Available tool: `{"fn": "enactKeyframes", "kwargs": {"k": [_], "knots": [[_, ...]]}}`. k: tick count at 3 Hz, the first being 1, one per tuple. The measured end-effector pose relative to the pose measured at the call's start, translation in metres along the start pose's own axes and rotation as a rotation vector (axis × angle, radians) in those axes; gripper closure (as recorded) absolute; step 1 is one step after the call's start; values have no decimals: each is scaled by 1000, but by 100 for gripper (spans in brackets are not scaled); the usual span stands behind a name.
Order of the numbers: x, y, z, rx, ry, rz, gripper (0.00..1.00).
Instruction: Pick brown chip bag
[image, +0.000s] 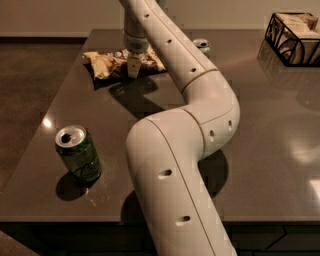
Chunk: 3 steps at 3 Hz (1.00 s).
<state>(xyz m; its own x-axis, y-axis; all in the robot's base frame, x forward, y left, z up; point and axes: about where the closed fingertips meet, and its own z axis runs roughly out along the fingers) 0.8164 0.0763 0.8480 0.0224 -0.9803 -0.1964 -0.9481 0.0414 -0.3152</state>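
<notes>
The brown chip bag (107, 62) lies flat near the far left edge of the dark table (265, 130), dark brown in the middle with pale yellow ends. My gripper (133, 66) hangs from the long white arm right over the bag's middle, pointing down, its tip at the bag's surface. The arm covers part of the bag's right side.
A green soda can (78, 153) stands upright at the near left of the table. A second can (201, 46) peeks out behind the arm at the far middle. A black wire basket (293, 31) with napkins stands at the far right corner. The table's left edge runs close to the bag.
</notes>
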Motion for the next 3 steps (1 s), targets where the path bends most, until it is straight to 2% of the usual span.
{"fn": "enactKeyframes", "kwargs": {"k": [1,2,3], "knots": [[0,0,-2,0,0,0,95],[15,-6,-24,28,-54,50,100],[27,-6,-82,90,-146,69,100]]}}
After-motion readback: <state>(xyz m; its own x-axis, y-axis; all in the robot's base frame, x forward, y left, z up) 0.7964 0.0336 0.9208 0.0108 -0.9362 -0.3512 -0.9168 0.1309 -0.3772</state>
